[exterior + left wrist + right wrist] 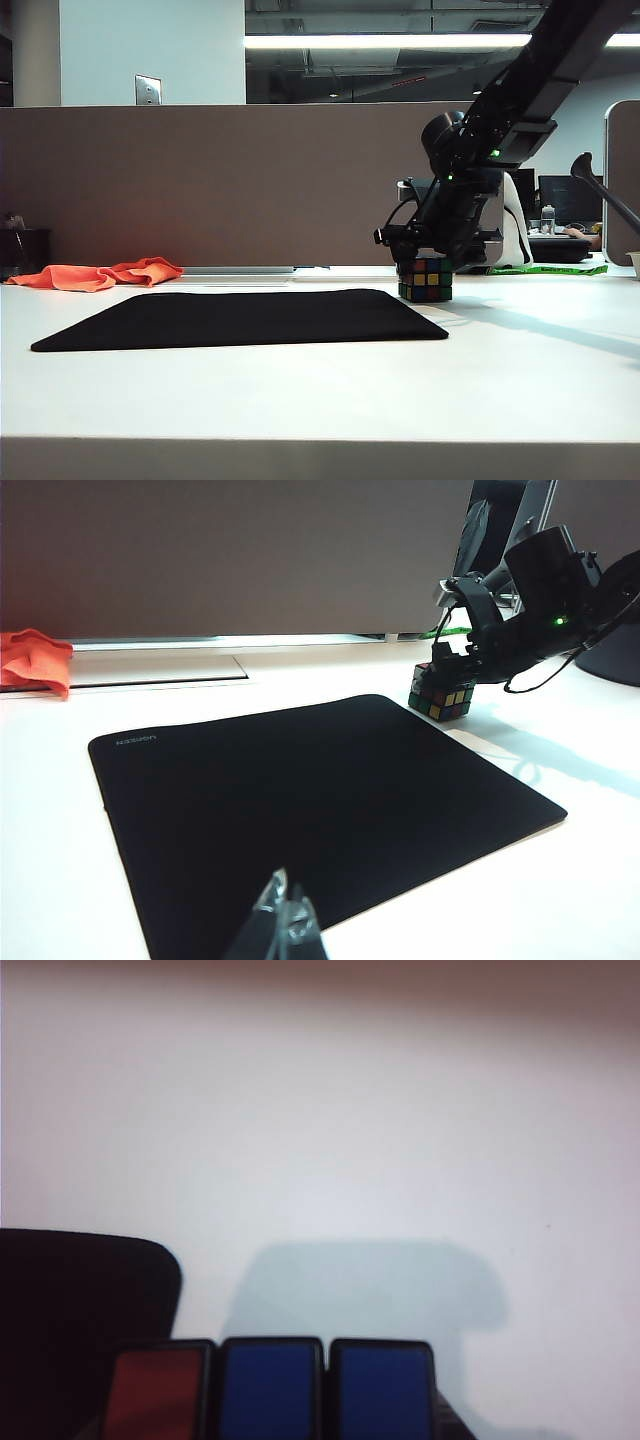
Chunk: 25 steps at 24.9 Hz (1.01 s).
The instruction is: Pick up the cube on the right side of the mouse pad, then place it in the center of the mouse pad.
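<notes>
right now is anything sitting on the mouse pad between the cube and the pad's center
Nothing visible does. The mouse pad is bare black surface from its right edge to its middle. The cube sits on the table just off that edge, with the right claw down over it.

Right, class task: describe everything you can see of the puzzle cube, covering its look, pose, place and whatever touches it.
The puzzle cube is a small three-by-three cube with a black, plastic-looking frame and square stickers: yellow, orange, red and green on the sides, red and blue on the face in the right wrist view. It sits upright on the white table, just off the right corner of the black mouse pad, apart from it. The right claw is down over its top; the jaws grip it.
</notes>
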Tool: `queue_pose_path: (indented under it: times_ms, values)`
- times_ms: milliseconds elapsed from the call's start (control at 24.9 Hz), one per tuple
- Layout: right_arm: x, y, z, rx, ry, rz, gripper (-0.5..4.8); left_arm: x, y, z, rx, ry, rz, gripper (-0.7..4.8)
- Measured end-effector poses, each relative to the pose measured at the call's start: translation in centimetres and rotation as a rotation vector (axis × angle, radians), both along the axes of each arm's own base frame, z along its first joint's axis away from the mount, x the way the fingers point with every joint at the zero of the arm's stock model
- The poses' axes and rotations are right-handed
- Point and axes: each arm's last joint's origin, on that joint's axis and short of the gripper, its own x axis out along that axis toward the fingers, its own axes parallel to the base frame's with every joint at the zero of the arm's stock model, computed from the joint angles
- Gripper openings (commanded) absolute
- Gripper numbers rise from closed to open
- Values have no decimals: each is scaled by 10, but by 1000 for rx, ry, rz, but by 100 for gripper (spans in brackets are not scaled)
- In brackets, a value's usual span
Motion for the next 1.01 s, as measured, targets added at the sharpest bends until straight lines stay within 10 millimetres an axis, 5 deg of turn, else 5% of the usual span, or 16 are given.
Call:
queue_pose_path:
  times_ms: [483,1006]
  values:
    - [-15,26,34,47,-49,98,260,0,0,0,0,-1,0,-6]
    - [-72,131,33,55,18,372,260,0,0,1,0,-6,0,-6]
